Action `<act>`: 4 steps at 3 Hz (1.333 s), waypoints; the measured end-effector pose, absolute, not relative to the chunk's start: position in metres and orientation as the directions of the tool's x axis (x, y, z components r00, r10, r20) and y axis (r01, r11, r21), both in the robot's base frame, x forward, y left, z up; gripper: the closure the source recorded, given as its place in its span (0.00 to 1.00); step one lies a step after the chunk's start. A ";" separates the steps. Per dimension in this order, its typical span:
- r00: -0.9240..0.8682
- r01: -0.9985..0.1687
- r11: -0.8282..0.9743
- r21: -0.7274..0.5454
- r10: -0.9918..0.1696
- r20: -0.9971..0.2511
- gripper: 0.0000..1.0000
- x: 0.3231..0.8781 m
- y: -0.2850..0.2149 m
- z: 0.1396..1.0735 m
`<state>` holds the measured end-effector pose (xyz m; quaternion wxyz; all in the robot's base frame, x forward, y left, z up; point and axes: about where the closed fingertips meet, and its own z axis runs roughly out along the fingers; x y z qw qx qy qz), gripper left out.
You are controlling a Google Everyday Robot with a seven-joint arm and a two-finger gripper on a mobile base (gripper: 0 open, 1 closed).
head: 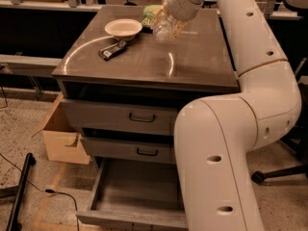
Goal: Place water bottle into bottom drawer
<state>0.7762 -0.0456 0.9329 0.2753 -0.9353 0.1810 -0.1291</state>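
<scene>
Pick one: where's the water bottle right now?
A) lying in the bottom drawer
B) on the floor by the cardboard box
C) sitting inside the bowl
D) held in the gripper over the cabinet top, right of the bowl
D: the gripper is closed on the water bottle over the cabinet top, just right of the bowl, while the bottom drawer stands pulled out far below it.

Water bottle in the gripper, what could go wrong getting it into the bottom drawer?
The gripper holds the water bottle above the cabinet top, close to the bowl; a swing that way could knock it. The bottom drawer is open but far below, past two upper drawers, and the arm stands bulky beside it, so the way down may be tight.
</scene>
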 end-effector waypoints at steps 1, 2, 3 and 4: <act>0.917 -0.264 -0.790 -0.553 -0.383 0.110 1.00 0.751 -0.032 0.950; 0.906 -0.230 -0.726 -0.648 -0.403 0.130 1.00 0.709 -0.030 1.011; 0.872 -0.170 -0.642 -0.747 -0.451 0.190 1.00 0.665 -0.042 1.072; 0.870 -0.142 -0.594 -0.792 -0.456 0.187 1.00 0.606 -0.036 1.091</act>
